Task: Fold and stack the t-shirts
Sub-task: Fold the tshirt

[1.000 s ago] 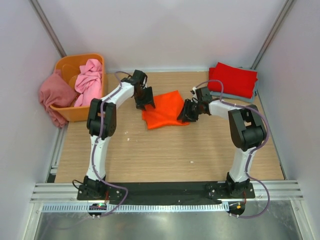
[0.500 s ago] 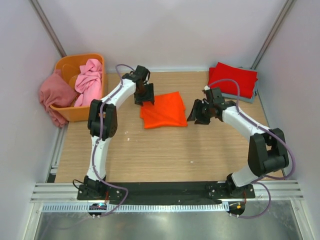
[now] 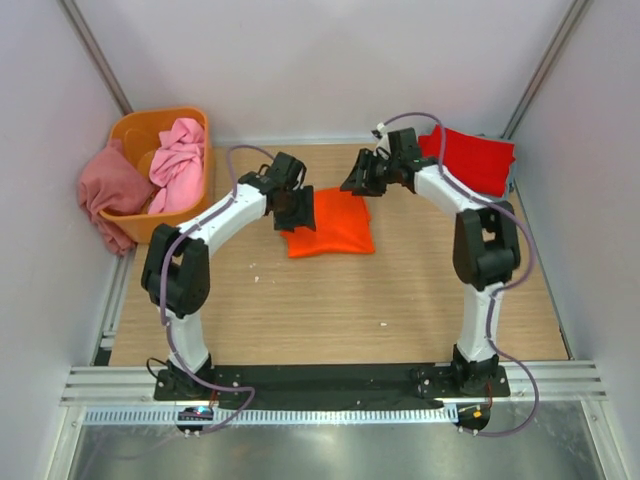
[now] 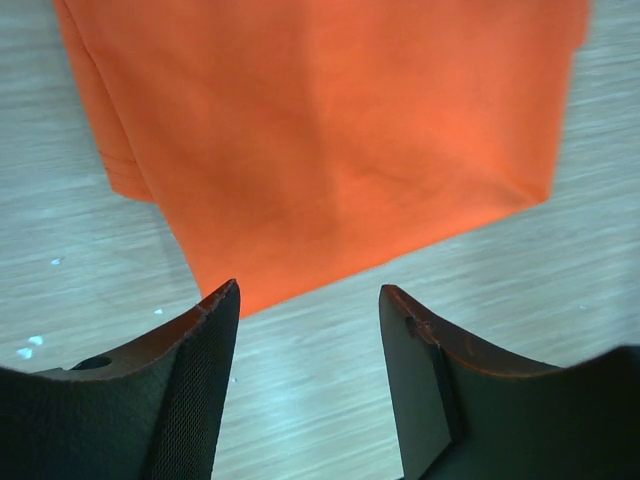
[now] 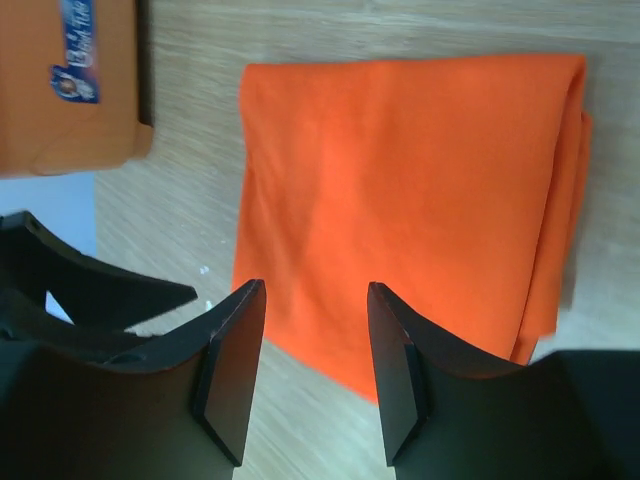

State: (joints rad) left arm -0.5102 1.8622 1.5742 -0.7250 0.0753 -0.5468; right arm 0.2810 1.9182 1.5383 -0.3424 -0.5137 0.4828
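Orange t-shirt (image 3: 335, 222) lies folded flat, seemingly several layers.

Quick count: five t-shirts total, so one orange shirt (image 3: 330, 222), one red shirt (image 3: 468, 158), one grey-blue shirt (image 3: 511, 180) (just a sliver showing), one light pink shirt (image 3: 178, 160) and one dusty rose shirt (image 3: 108, 190). One plastic tub (image 3: 150, 124). Two arms, so a left gripper (image 3: 300, 212) and a right gripper (image 3: 358, 178), two fingers each. One wooden table (image 3: 330, 300).

- I saw the orange plastic tub (image 3: 150, 228) sitting at the far-left corner of the wooden table (image 3: 330, 300).
- A blue sticker (image 5: 82, 48) showed on the tub's wall.
- White specks (image 4: 30, 341) dotted the tabletop.
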